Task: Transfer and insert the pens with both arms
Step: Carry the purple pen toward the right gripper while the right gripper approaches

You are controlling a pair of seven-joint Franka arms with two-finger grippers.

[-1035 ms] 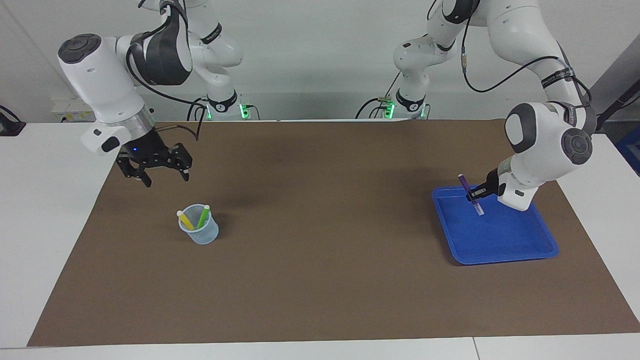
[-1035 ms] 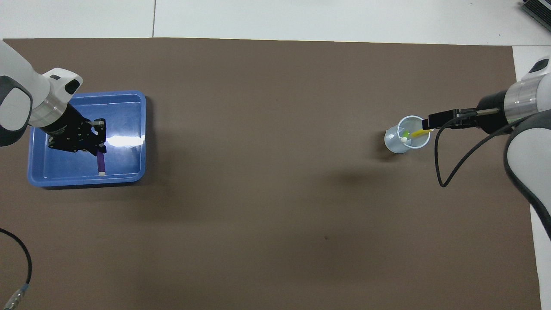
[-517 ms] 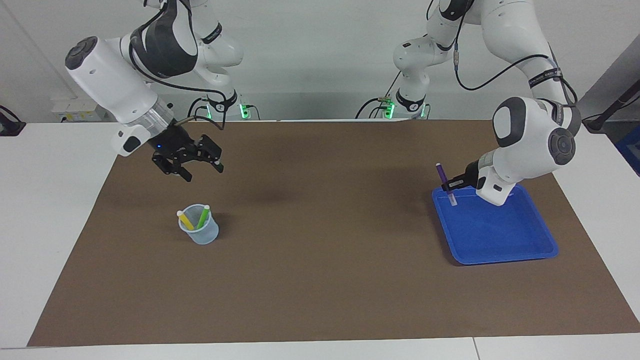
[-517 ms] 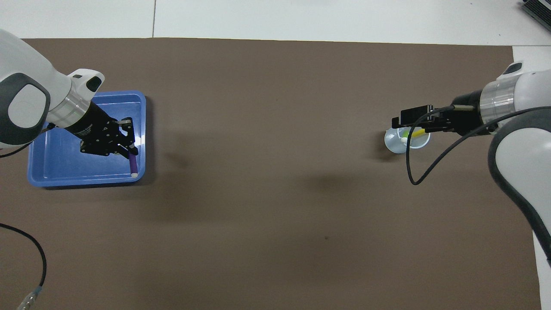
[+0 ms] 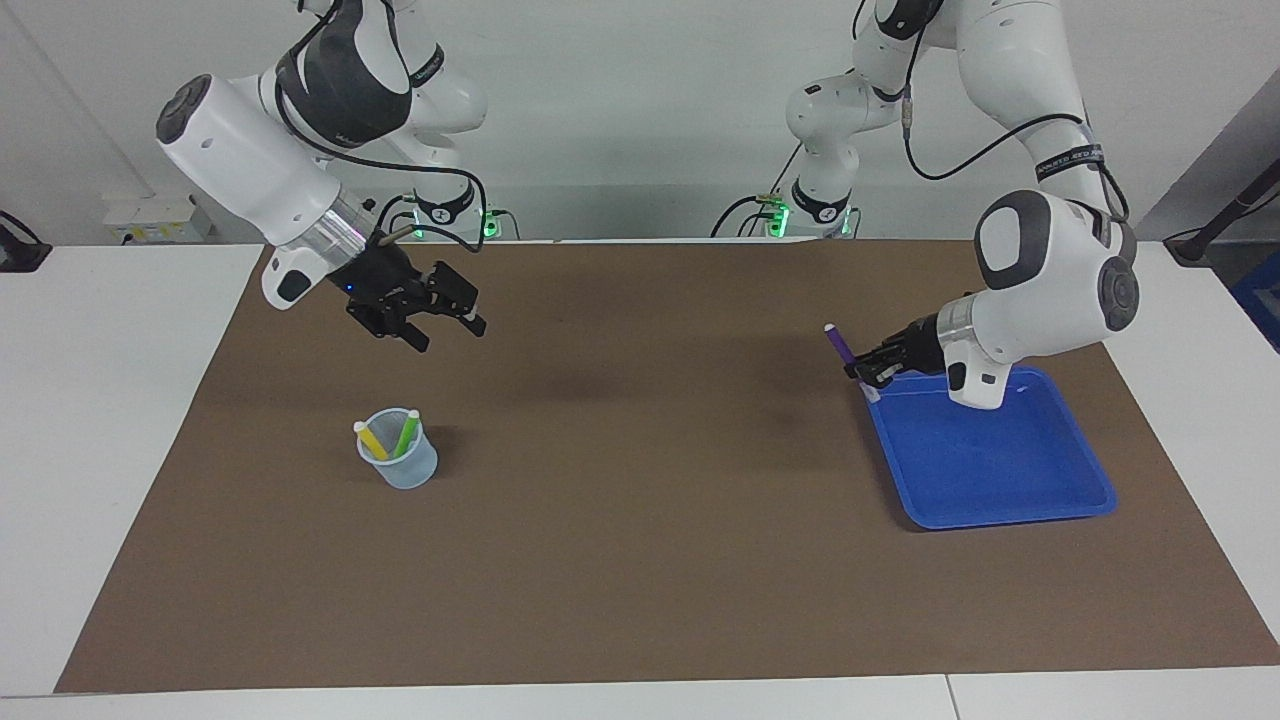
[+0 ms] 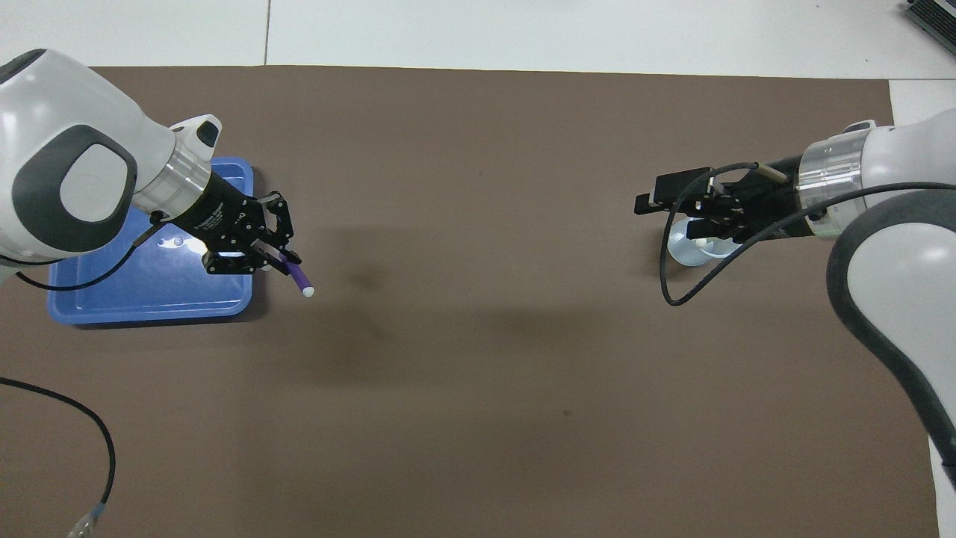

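Purple pen [image 5: 840,347] clamped in left tool [image 5: 868,370] over tray [image 5: 1000,470] edge.

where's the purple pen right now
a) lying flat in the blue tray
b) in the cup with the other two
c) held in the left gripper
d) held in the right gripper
c: the left gripper is shut on the purple pen, raised over the edge of the blue tray.

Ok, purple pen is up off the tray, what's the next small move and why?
Probably carry the left gripper, shut on the purple pen, on toward the table's middle. It hangs over the blue tray's edge; the right gripper is open in the air, not yet within reach. The cup already holds the yellow pen and green pen.
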